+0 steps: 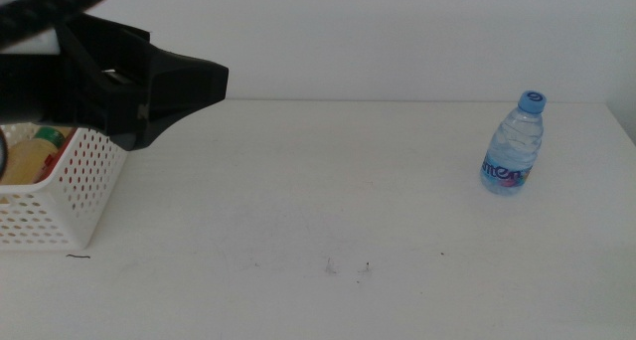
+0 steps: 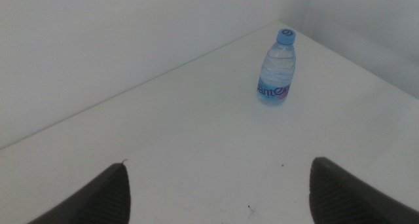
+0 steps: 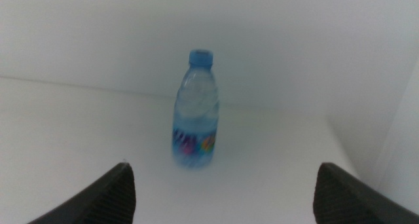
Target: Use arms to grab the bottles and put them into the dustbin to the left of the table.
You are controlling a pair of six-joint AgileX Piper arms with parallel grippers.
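Standing upright near the table's (image 1: pixel 318 181) far right corner, the small clear water bottle (image 1: pixel 513 144) has its long axis vertical, blue cap (image 1: pixel 533 102) pointing straight up, label band low on the body. It touches nothing — bare tabletop all round it.

Left gripper (image 2: pixel 216 191): jaws wide apart, holding nothing, raised over the table's left end, above the dustbin (image 1: pixel 75 196). Dustbin sits at the left edge, perforated white walls, yellow and green items partly visible inside; what they are I cannot tell. Bottle is well apart from this gripper, across the table.

Right gripper (image 3: pixel 222 191): jaws also spread, empty, facing the bottle — out of the middle view. Bottle blurred in its wrist view.

A few dark specks (image 1: pixel 348 268) near the front edge.
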